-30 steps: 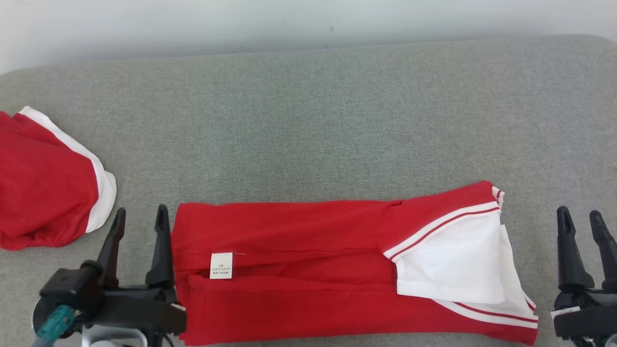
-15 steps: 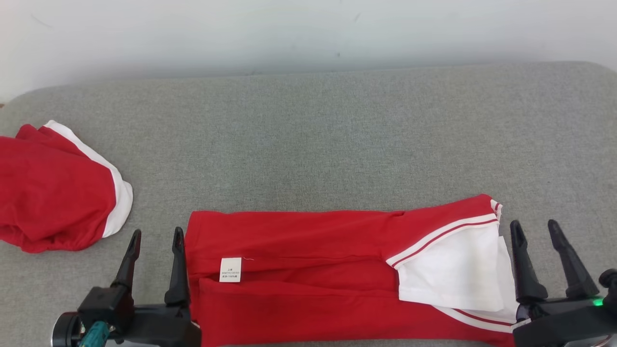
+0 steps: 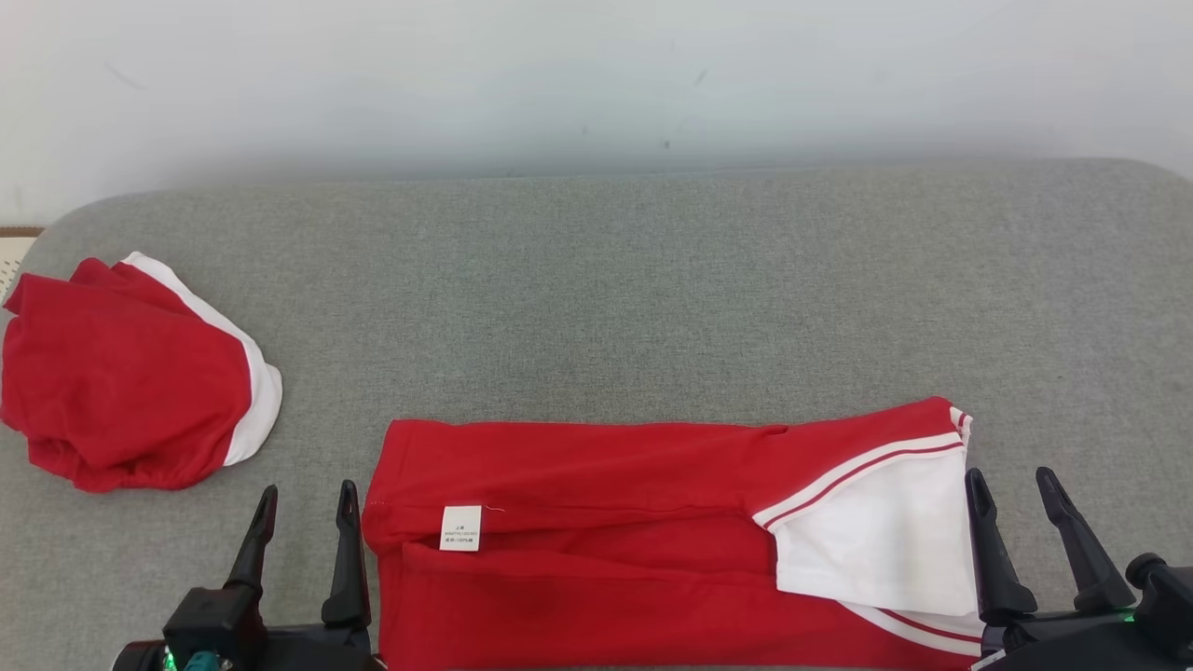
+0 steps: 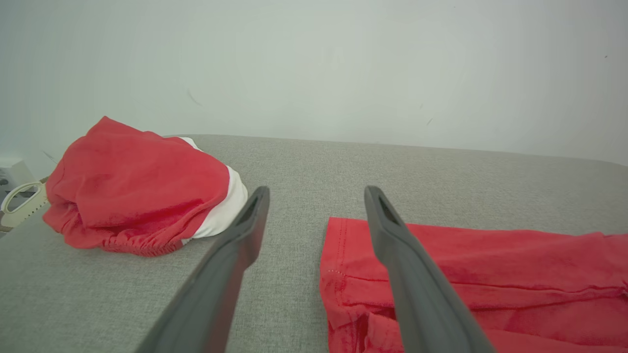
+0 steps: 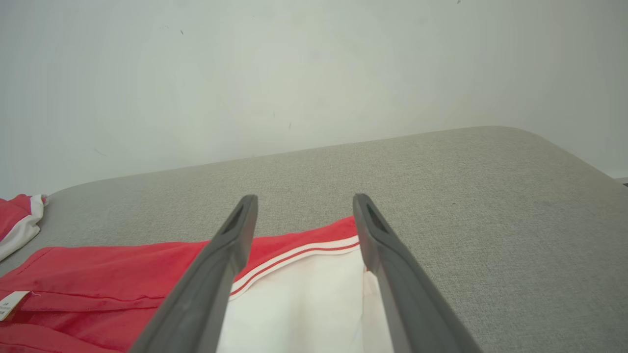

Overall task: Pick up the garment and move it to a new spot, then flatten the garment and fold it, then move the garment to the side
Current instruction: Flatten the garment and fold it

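Note:
The garment [image 3: 596,522] is red with a white panel [image 3: 876,540] at its right end. It lies folded into a long strip along the near edge of the grey padded surface [image 3: 652,280], with a small white label [image 3: 460,527] near its left end. My left gripper [image 3: 308,486] stands open just left of the strip's left edge, apart from it. In the left wrist view the left gripper [image 4: 318,189] has the garment [image 4: 515,264] to its right. My right gripper [image 3: 1009,473] is open at the strip's right end. The right wrist view shows the right gripper [image 5: 305,197] over the white panel [image 5: 304,304], holding nothing.
Another red and white garment [image 3: 121,373] lies bunched at the surface's left end, also in the left wrist view [image 4: 142,186]. A cream object [image 4: 19,201] sits beyond the left edge. A white wall [image 3: 596,75] backs the surface, whose far corners are rounded.
The head camera has tilted, so the whole picture has slid down. My right gripper has come left, from clear of the garment to over its white right end. Both grippers stay open.

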Available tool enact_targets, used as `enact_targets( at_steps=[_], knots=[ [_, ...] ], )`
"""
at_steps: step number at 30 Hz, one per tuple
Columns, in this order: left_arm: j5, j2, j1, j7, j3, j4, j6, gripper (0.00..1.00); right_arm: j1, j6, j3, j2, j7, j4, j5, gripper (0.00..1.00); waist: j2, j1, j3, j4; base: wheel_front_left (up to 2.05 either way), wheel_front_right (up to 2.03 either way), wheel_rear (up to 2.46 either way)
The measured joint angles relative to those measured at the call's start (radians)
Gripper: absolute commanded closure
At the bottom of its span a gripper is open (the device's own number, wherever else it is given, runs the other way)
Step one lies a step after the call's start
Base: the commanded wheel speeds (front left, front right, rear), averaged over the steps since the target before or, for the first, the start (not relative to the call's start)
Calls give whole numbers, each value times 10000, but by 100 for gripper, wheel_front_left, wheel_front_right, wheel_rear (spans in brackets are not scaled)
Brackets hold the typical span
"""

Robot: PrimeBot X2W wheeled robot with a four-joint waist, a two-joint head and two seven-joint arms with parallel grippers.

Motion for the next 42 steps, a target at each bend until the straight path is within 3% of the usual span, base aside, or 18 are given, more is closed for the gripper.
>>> enact_targets(
  at_steps=[13,22,33,42],
  knots=[
    [199,-90,-47,0,29,115,-113,0,-58,0,-150,-38,115,249,-105,0,0,1,153,136,0,0,0],
    [270,-249,-240,0,-71,184,-274,0,-181,0,-330,-272,46,1707,-79,0,0,2,423,222,0,0,0],
    [324,-399,-465,0,-140,334,-366,0,-1178,0,178,-535,-568,4196,556,0,0,2,852,241,0,0,0],
    [372,-437,-540,0,-88,343,-410,0,-1712,0,817,-723,-788,5283,1164,0,0,2,984,283,0,0,0]
  ],
)
